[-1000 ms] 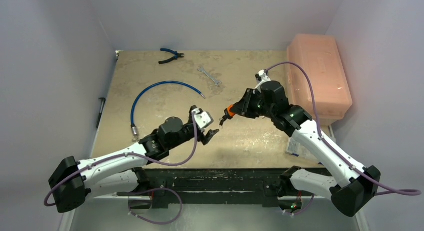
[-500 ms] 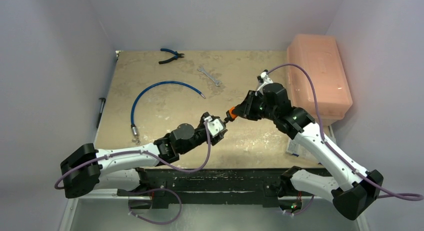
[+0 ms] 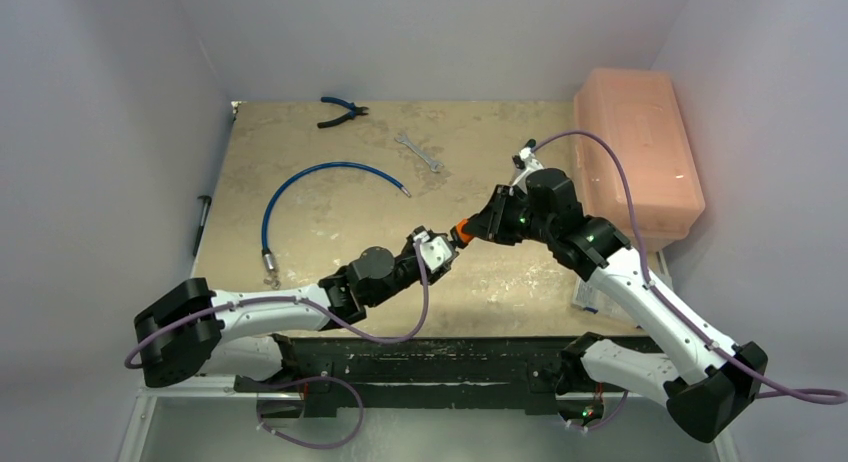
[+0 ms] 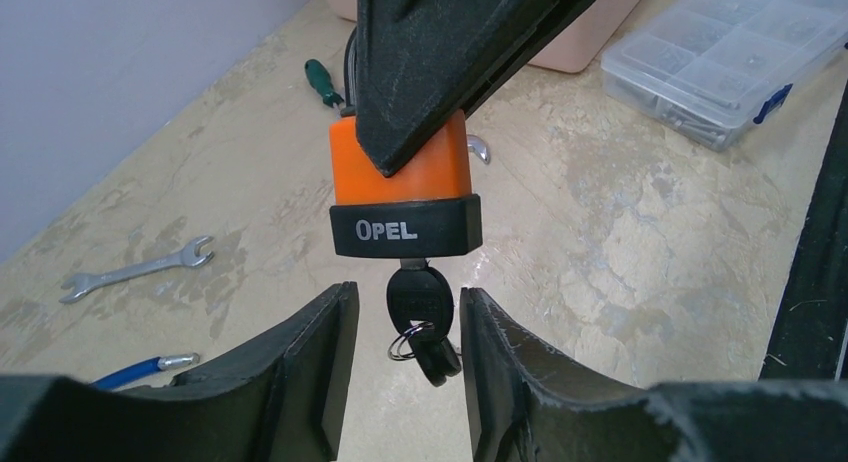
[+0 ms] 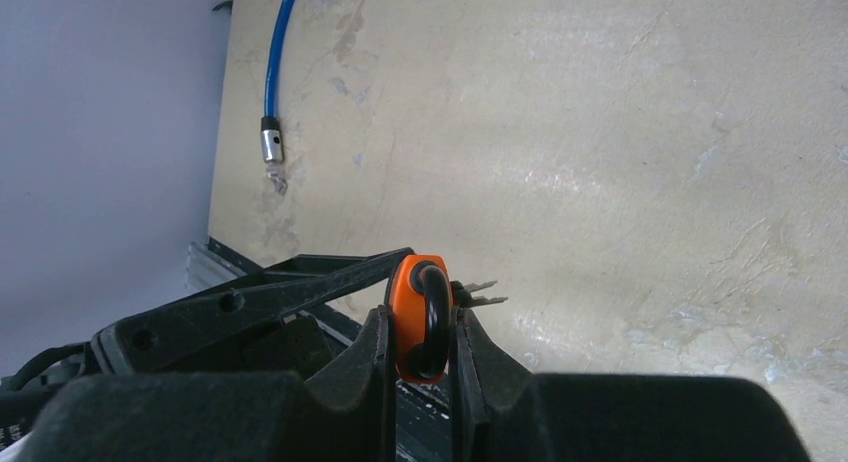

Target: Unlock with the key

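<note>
Nearest the arm bases, the left gripper (image 3: 441,252) reaches toward the middle of the table (image 3: 330,217). It is released, and its two fingers (image 4: 300,367) stand on either side of the key (image 4: 420,300) without visibly touching it. The key sits in the black base of an orange padlock (image 4: 402,177), with a ring and a second key hanging below. The padlock is held off the table surface, just beyond the left gripper. The right gripper (image 5: 420,332) is clenched on the padlock's body and shackle from the far right side. A clear parts tray (image 4: 720,52) lies at the right edge. Farther back lie a blue cable (image 3: 340,164), a wrench (image 3: 418,152), pliers (image 3: 343,110), and, far right, a pink box (image 3: 635,152).
</note>
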`<act>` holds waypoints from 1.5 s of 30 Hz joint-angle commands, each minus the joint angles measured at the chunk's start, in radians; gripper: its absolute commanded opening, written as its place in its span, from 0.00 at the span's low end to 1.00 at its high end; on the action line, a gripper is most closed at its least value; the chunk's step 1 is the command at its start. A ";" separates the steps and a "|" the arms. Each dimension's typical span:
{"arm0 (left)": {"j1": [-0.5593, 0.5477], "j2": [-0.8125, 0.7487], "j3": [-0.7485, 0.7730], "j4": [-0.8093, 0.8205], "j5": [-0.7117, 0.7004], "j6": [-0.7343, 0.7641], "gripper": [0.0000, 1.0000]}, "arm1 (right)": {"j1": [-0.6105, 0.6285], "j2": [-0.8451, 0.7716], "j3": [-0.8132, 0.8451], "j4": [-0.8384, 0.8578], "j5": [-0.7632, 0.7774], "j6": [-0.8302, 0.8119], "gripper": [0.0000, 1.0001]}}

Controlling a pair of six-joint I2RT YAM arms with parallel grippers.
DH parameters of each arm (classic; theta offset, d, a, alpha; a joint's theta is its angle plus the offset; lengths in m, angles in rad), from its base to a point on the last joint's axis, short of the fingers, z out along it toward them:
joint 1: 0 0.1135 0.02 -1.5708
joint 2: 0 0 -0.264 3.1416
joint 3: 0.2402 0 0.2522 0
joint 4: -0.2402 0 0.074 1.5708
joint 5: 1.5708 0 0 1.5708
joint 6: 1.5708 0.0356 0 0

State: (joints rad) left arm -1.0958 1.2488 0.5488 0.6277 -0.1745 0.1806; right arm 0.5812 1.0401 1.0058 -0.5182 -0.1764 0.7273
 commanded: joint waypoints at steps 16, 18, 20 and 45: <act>-0.006 0.053 0.067 0.069 -0.003 -0.006 0.34 | -0.006 -0.039 -0.010 0.047 -0.055 0.017 0.00; -0.007 0.054 0.069 0.069 -0.005 -0.009 0.40 | -0.005 -0.037 -0.010 0.047 -0.057 0.017 0.00; -0.007 0.054 0.074 0.065 -0.008 -0.011 0.41 | -0.005 -0.034 -0.010 0.050 -0.060 0.017 0.00; -0.010 0.010 0.137 -0.030 0.211 -0.127 0.00 | -0.005 -0.068 -0.074 0.204 -0.195 -0.154 0.00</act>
State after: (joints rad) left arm -1.0977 1.3106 0.6209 0.5404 -0.1181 0.1257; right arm 0.5701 1.0050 0.9398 -0.4686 -0.2417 0.6685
